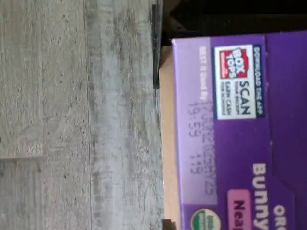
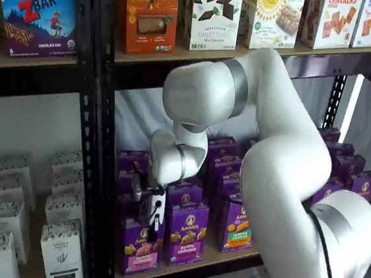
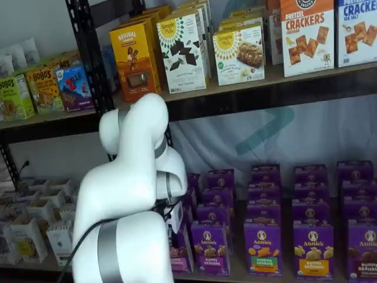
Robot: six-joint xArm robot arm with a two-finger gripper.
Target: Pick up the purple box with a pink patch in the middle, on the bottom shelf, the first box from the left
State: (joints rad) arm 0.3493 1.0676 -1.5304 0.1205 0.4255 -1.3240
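Observation:
The purple box (image 2: 141,248) with a pink band stands upright at the left end of the bottom shelf (image 2: 226,260), next to the black upright. My gripper (image 2: 151,227) is down low beside it; the white body and dark fingers show side-on, and I cannot tell whether a gap is there. In a shelf view the box (image 3: 179,257) is mostly hidden behind my arm, and the gripper (image 3: 175,219) is only partly seen. The wrist view shows the box's purple top panel (image 1: 230,143) close up, with a Box Tops label and a pink patch.
A purple carton stands right beside the box, then one with a green-and-orange front (image 2: 239,228). More purple cartons fill the rows behind. A black upright (image 2: 99,170) is close on the left. Grey plank floor (image 1: 72,120) lies below the shelf edge.

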